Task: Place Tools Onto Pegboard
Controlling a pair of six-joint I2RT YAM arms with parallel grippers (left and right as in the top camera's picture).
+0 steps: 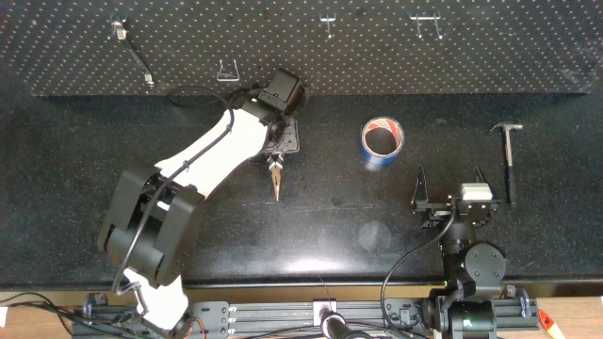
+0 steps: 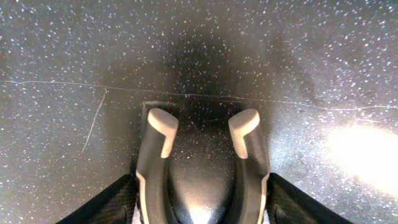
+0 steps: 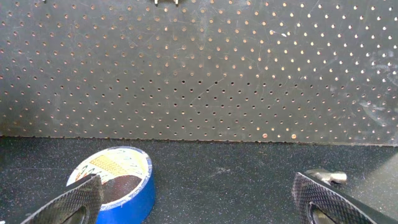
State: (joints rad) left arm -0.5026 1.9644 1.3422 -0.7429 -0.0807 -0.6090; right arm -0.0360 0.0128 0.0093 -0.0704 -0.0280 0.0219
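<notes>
Top view: left arm (image 1: 203,155) reaches up the black tabletop (image 1: 75,188) to the pliers (image 1: 275,174). They lie flat just below the pegboard (image 1: 283,38), nose toward the arm bases, handles under the wrist. The wrist body hides the grip itself from above.

Left wrist view supplies it: left gripper (image 2: 201,177) straddles the two grey handles. One dark finger (image 2: 112,199) lies against the outside of each handle. Handles splayed, speckled tabletop behind. Logged as closing on the pliers.

Top view gives the layout. Blue tape roll (image 1: 382,139) lies right of the pliers. Hammer (image 1: 509,155) lies farther right, head toward the board. Right gripper (image 1: 450,184) sits near its own base, between tape and hammer, touching neither, fingers spread wide.

Right wrist view adds the board face-on, with the tape roll beside one fingertip and the hammer head by the other.

Board carries a slim dark tool (image 1: 137,56) hanging at left and wire hooks (image 1: 426,24) at right.
</notes>
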